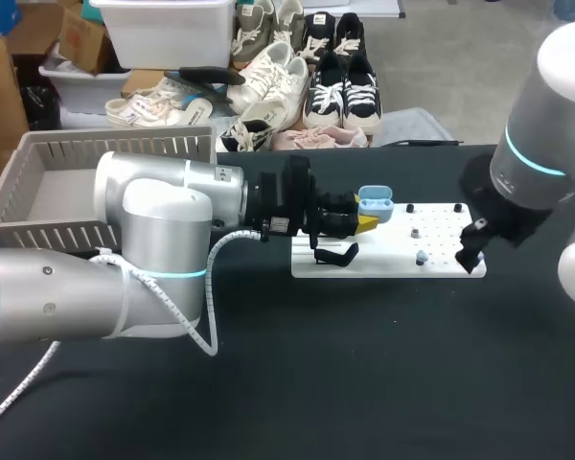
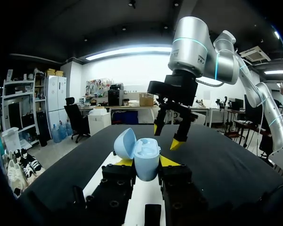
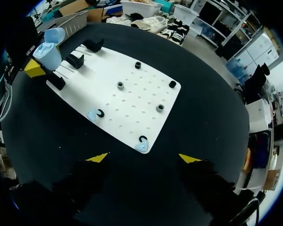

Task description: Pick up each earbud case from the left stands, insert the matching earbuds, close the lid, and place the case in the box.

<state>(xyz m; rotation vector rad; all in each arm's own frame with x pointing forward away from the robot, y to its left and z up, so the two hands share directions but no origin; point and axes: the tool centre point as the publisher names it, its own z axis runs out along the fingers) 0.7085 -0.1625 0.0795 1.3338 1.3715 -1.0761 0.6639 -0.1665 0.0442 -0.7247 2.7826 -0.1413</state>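
My left gripper [image 1: 364, 222] is shut on a light-blue earbud case [image 1: 375, 203], held upright with its lid open above the left end of the white board [image 1: 393, 251]. In the left wrist view the case [image 2: 146, 162] sits between the yellow fingertips [image 2: 124, 162], lid [image 2: 125, 143] tipped back. My right gripper [image 1: 472, 254] hangs over the board's right end, open and holding nothing. In its own view the right gripper [image 3: 143, 158] is just above one light-blue earbud [image 3: 141, 147] at the board's near corner. A second earbud [image 3: 92, 114] lies farther along the board's edge.
A grey slatted basket [image 1: 38, 163] stands at the back left of the black table. Black stands [image 3: 75, 60] rise from the board's left end, and small black pegs [image 3: 137, 65] dot its surface. My right gripper [image 2: 167, 136] hangs to the right of the held case.
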